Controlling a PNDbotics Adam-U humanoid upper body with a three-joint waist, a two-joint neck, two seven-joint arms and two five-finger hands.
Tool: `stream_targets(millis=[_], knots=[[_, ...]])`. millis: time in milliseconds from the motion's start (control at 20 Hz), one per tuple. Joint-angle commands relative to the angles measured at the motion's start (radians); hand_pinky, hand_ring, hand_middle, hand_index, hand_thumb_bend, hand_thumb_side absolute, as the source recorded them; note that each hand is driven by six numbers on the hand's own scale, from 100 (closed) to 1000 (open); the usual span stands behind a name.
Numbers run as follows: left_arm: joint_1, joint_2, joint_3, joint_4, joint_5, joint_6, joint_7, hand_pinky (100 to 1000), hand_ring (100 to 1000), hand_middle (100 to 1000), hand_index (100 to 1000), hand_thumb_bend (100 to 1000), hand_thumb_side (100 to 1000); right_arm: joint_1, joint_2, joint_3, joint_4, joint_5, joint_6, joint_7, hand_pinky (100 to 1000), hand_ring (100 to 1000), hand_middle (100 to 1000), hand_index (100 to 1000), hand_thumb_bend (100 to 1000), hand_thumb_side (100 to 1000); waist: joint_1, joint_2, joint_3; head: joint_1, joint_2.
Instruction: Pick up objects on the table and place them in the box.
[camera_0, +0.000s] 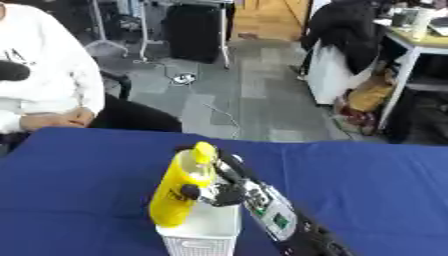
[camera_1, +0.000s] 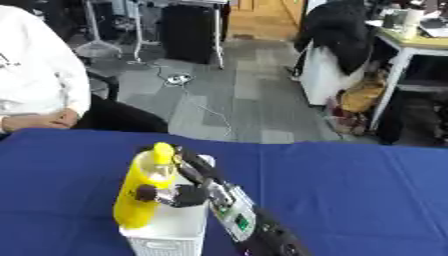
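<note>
Bottle: a yellow squeeze bottle (camera_0: 181, 189) with a yellow cap is sitting low in the frame, a bit left of centre, tilting slightly, with its bottom end down at the white box. I can't tell if it's resting inside yet or only hanging over the rim.

Box: the white plastic box (camera_0: 203, 242) with the lattice sides is sitting at the bottom edge of the frame on the bench (camera_0: 367, 180), which is wearing a blue cloth.

Right robot hand: the right robot hand (camera_0: 219, 190) is coming in from the lower right and its fingers are curling round the bottle's right side, thumb showing across the front, so it's gripping the bottle.

Why it's holding it that way: I'm guessing the side grip near the middle is keeping the bottle close to upright so it goes in base first and isn't tipping over the low wall.

Left robot hand: just a dark fingertip showing up at the left edge of the left eye view.

Stage: looks to me like the placing bit, with the letting go not yet done.

What could go wrong: the bottle is way taller than the box, so if it's sitting on the rim rather than inside, it may be toppling onto the cloth once released.

Rest of the cloth: not seeing anything else lying around.
</note>
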Motion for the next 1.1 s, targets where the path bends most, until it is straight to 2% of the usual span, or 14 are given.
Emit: stream_targets(millis=[50, 400, 450, 500, 550, 650, 700, 800, 850, 900, 950, 1000, 1050, 1100], knots=[[-0.013, 0.005, 0.008, -0.014, -0.002, -0.003, -0.001, 704, 752, 849, 860, 272, 905, -0.022, -0.001, -0.011, -0.003, 0.070, 0.022, -0.019, 841, 914, 838, 938, 728, 883, 0.008, -0.013, -0.001, -0.007, -0.016], [-0.011, 0.009, 0.008, -0.014, -0.002, -0.004, 0.000, 704, 752, 848, 860, 272, 905, -0.030, -0.016, -0.018, 0.004, 0.107, 0.022, -0.031, 840, 915, 844, 939, 738, 892, 0.006, -0.015, -0.005, 0.009, -0.014], [-0.011, 0.009, 0.008, -0.014, -0.002, -0.004, 0.000, 703, 752, 848, 860, 272, 905, -0.038, -0.024, -0.020, -0.001, 0.121, 0.024, -0.038, 828, 903, 836, 920, 671, 898, 0.006, -0.015, -0.006, 0.012, -0.015], [-0.011, 0.009, 0.007, -0.014, -0.003, -0.003, -0.001, 703, 752, 848, 860, 272, 905, -0.049, -0.032, -0.025, -0.001, 0.123, 0.029, -0.045, 830, 904, 837, 924, 686, 897, 0.005, -0.016, -0.007, 0.014, -0.017], [-0.011, 0.010, 0.007, -0.014, -0.003, -0.003, -0.001, 703, 752, 848, 860, 272, 905, -0.061, -0.042, -0.030, 0.001, 0.123, 0.032, -0.052, 820, 896, 832, 902, 641, 904, 0.005, -0.016, -0.008, 0.014, -0.019], [-0.011, 0.011, 0.006, -0.014, -0.002, -0.003, -0.002, 703, 752, 848, 860, 272, 904, -0.086, -0.069, -0.042, 0.016, 0.138, 0.043, -0.066, 820, 899, 842, 902, 606, 894, 0.004, -0.017, -0.010, 0.016, -0.023], [-0.012, 0.011, 0.006, -0.014, -0.002, -0.003, -0.002, 704, 752, 848, 860, 273, 904, -0.096, -0.084, -0.051, 0.026, 0.153, 0.051, -0.076, 820, 899, 843, 902, 679, 880, 0.003, -0.018, -0.011, 0.018, -0.025], [-0.010, 0.013, 0.007, -0.014, -0.001, -0.002, -0.001, 704, 752, 848, 860, 273, 904, -0.109, -0.108, -0.065, 0.042, 0.190, 0.060, -0.097, 818, 897, 845, 901, 684, 876, 0.001, -0.019, -0.013, 0.024, -0.026], [-0.009, 0.014, 0.007, -0.014, -0.002, -0.002, -0.001, 703, 751, 848, 860, 272, 905, -0.110, -0.115, -0.072, 0.049, 0.201, 0.062, -0.106, 823, 896, 842, 907, 726, 874, 0.001, -0.019, -0.015, 0.027, -0.026], [-0.007, 0.016, 0.006, -0.014, -0.003, -0.003, -0.002, 703, 751, 848, 860, 272, 904, -0.110, -0.121, -0.077, 0.057, 0.203, 0.062, -0.111, 819, 895, 843, 905, 708, 875, 0.001, -0.020, -0.016, 0.032, -0.027], [-0.006, 0.017, 0.006, -0.014, -0.003, -0.003, -0.002, 702, 751, 848, 860, 272, 905, -0.109, -0.125, -0.080, 0.063, 0.202, 0.064, -0.113, 835, 902, 847, 921, 795, 890, 0.001, -0.020, -0.017, 0.034, -0.028], [-0.004, 0.018, 0.006, -0.014, -0.005, -0.004, -0.003, 702, 751, 848, 860, 272, 905, -0.107, -0.127, -0.081, 0.065, 0.194, 0.060, -0.111, 832, 900, 846, 918, 775, 885, 0.003, -0.020, -0.019, 0.037, -0.028], [-0.003, 0.018, 0.006, -0.014, -0.005, -0.005, -0.004, 702, 751, 848, 860, 272, 905, -0.103, -0.128, -0.082, 0.065, 0.182, 0.056, -0.107, 853, 913, 858, 944, 851, 936, 0.003, -0.020, -0.019, 0.037, -0.029], [-0.002, 0.019, 0.007, -0.014, -0.006, -0.005, -0.003, 702, 751, 848, 860, 272, 905, -0.093, -0.131, -0.084, 0.055, 0.155, 0.049, -0.105, 858, 916, 859, 952, 860, 956, 0.005, -0.021, -0.020, 0.036, -0.030]])
